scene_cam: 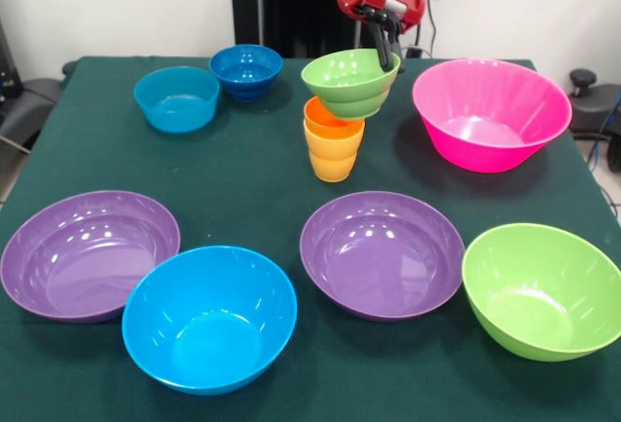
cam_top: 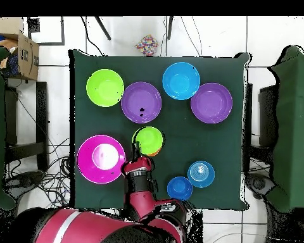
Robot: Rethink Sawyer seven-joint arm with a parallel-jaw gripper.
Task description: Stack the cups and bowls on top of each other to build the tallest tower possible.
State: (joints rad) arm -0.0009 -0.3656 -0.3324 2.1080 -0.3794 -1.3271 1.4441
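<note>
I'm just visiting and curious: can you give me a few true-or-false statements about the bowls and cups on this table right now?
1. The small green bowl sits tilted on the stacked cups. True.
2. The end effector is at the pink bowl. False: it is at the small green bowl's rim.
3. Two purple bowls are on the table. True.
4. The light blue bowl is stacked on the cups. False: it rests on the table beside the dark blue bowl.

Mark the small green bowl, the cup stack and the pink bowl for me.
small green bowl (scene_cam: 347, 77), front view, inner wall.
cup stack (scene_cam: 333, 150), front view, ribbed side of the lower cup.
pink bowl (scene_cam: 485, 112), front view, inside wall.
</note>
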